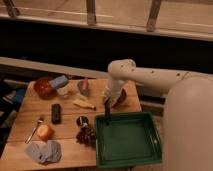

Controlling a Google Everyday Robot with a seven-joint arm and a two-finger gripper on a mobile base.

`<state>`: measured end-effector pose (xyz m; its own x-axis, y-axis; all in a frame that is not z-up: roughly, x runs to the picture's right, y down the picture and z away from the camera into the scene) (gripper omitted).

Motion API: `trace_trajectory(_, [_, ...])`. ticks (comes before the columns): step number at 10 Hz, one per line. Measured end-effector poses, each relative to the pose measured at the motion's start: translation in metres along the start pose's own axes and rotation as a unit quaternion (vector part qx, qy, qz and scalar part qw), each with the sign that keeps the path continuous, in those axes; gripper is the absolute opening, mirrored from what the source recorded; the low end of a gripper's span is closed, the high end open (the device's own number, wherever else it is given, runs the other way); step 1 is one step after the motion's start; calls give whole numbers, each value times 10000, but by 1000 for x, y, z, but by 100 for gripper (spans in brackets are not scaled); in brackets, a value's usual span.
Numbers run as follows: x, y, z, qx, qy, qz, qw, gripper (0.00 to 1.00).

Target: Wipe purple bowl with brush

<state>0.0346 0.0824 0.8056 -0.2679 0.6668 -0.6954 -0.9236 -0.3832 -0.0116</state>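
White robot arm [150, 77] reached in from right, bent at rounded elbow joint near top centre, forearm angled down. Gripper [108, 102] pointed downward at its end, over the worktop, clamped on a thin dark stick-like brush [107, 112] hanging vertically.

Wooden table [67, 112] under the gripper [108, 102] bears green tray [129, 140], reddish-brown bowl [44, 87], black block [56, 113].

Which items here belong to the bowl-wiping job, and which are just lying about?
Job: purple bowl, partly behind the arm; brush, hanging from the gripper over the green tray's edge.

Lying about: reddish-brown bowl, black block, spoon, grapes, green tray.
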Motion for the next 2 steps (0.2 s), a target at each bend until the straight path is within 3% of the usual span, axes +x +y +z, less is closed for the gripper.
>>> trace_trajectory(2, [0, -22, -7, 41, -53, 116, 9999, 0])
